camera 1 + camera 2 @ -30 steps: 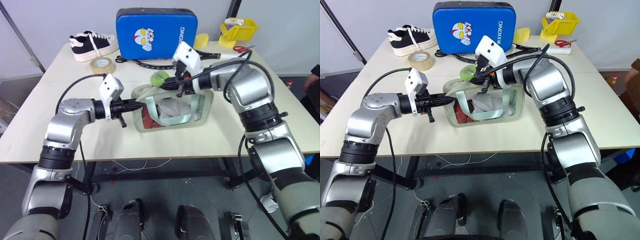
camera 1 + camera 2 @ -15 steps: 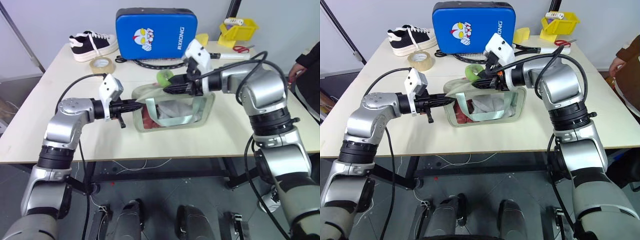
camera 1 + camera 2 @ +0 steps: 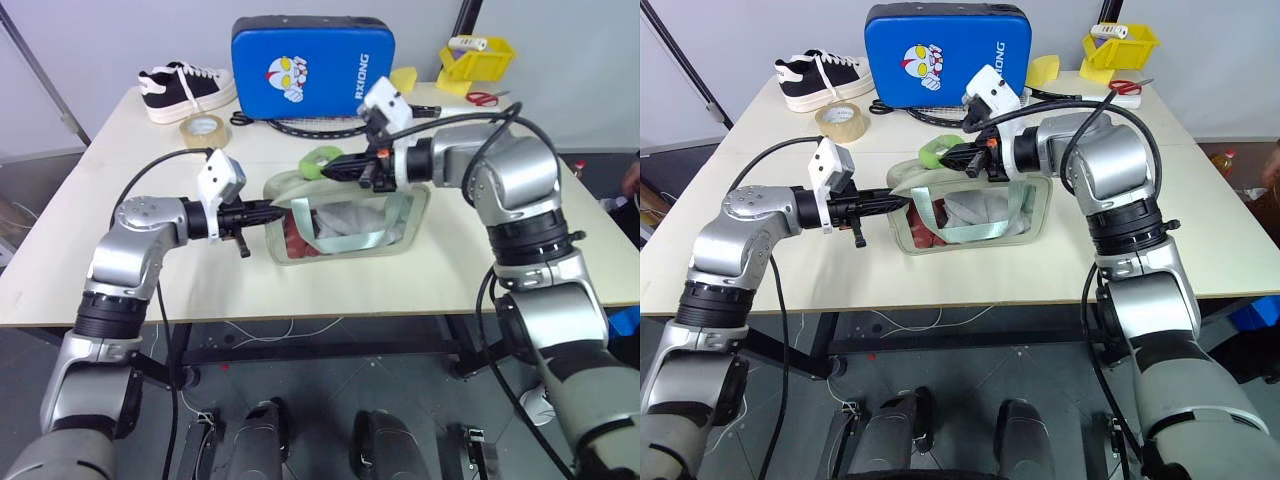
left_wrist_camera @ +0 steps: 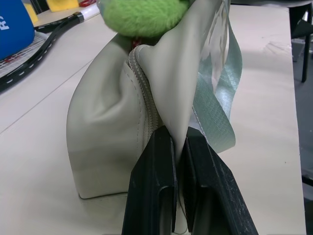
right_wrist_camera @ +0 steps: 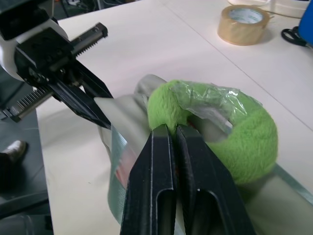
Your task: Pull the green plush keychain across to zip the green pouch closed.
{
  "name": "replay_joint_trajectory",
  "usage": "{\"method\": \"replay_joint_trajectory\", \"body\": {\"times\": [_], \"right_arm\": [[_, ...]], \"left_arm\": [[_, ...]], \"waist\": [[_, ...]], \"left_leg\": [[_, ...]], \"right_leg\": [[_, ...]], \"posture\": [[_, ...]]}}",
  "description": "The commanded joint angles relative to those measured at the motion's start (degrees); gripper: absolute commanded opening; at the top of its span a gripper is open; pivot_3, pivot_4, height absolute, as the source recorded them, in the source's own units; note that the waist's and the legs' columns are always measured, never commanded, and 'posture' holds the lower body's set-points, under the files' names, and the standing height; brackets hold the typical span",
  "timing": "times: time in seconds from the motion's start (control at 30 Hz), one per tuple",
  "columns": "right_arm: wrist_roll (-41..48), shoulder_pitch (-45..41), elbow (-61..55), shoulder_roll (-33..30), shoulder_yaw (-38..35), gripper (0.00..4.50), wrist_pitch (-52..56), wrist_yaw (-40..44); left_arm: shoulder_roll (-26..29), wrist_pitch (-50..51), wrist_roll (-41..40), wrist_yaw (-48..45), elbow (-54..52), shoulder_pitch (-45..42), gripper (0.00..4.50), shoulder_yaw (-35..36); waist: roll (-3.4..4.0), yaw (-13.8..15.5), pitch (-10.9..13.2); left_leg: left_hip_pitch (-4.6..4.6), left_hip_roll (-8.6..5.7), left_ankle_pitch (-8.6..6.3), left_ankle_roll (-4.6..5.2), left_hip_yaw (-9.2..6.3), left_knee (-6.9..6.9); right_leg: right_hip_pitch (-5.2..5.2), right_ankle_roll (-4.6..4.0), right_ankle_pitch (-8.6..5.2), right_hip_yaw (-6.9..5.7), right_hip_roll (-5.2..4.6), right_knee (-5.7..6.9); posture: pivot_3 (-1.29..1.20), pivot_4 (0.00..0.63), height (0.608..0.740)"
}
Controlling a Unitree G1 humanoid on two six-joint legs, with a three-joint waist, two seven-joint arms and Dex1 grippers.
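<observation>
Keychain (image 5: 220, 127): fuzzy lime ring, taped on top, at the sage pouch's (image 3: 345, 225) top edge. Right hand (image 5: 173, 134) clamped on the keychain's rim; left hand (image 4: 178, 142) pinches the pouch's end.

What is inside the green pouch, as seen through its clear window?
Through the clear window of the green pouch, red and white contents show. The light green strap crosses over them, so what exactly they are cannot be told.
</observation>
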Motion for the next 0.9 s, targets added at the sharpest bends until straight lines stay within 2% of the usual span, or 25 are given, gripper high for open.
{"method": "replay_joint_trajectory", "body": {"times": [0.03,0.33,0.47,0.6,0.73,0.9], "right_arm": [[0.5,-2.3,0.2,0.1,-2.0,0.07,-0.1,-0.8],[1.3,-3.9,0.3,-1.5,-4.6,0.07,-0.1,-2.0],[1.5,-4.5,-1.6,-5.6,-6.9,0.07,0.7,-2.0],[1.2,-1.9,-5.1,-10.5,-7.7,0.07,2.4,-2.7],[1.7,5.1,-12.6,-16.6,-9.9,0.07,6.3,-4.2],[3.4,9.9,-19.1,-16.8,-9.6,0.07,8.0,-5.7]], "left_arm": [[0.8,-0.1,0.4,0.2,-1.1,0.7,0.00,-0.3],[0.8,-0.2,0.4,0.3,-0.6,0.5,0.00,-0.3],[0.7,-0.3,0.5,0.4,-0.5,0.4,0.00,-0.3],[0.8,0.0,0.2,0.5,-0.9,0.6,0.00,-0.1],[1.1,0.3,0.0,0.3,-1.5,1.2,0.00,0.0],[1.1,0.3,-0.1,0.1,-1.5,1.2,0.00,-0.4]], "waist": [[0.00,0.0,0.0],[0.00,0.0,0.0],[0.00,0.1,0.0],[0.00,0.1,0.0],[-0.01,0.2,0.0],[0.06,-0.3,0.0]], "left_leg": [[0.00,0.00,0.00,0.00,0.00,0.00],[0.00,0.00,0.00,0.00,0.00,0.00],[0.00,0.00,0.00,0.00,0.00,0.00],[-0.03,-0.01,-0.01,-0.01,0.01,0.00],[0.01,0.00,-0.02,-0.01,-0.01,-0.10],[0.03,0.00,-0.01,-0.01,0.01,-0.08]], "right_leg": [[0.00,0.00,0.00,0.00,0.00,0.00],[0.00,0.00,0.00,0.00,0.00,0.00],[0.00,0.00,0.00,0.00,0.00,-0.01],[0.00,-0.01,-0.01,0.00,-0.02,-0.12],[0.00,-0.02,-0.01,0.00,-0.02,-0.12],[-0.04,-0.02,-0.01,0.04,-0.01,-0.06]], "posture": [[0.00,0.150,0.723],[0.00,0.150,0.723],[0.00,0.150,0.723],[0.00,0.150,0.723],[0.00,0.150,0.723],[0.00,0.150,0.723]]}}
